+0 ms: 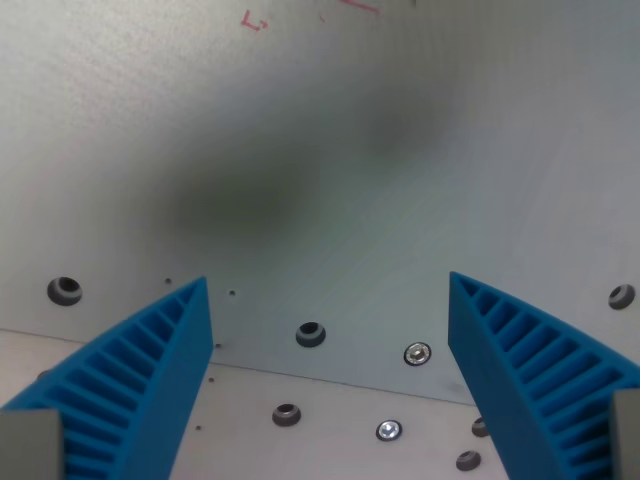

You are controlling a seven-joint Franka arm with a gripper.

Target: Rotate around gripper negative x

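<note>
My gripper (pixel 328 285) is open and holds nothing. Its two blue ribbed fingers rise from the bottom corners of the wrist view, one at the wrist view's left (pixel 150 370) and one at the wrist view's right (pixel 530 370), with a wide gap between them. Below them lies a pale grey plate (pixel 330 130) seen from close above. No loose object shows between or near the fingers.
The plate has several round holes (pixel 311 334) and screw heads (pixel 417 354). A seam (pixel 330 380) runs across it between the fingers. Red marker strokes (pixel 254 20) sit at the top edge. A dark soft shadow (pixel 290 185) lies on the middle of the plate.
</note>
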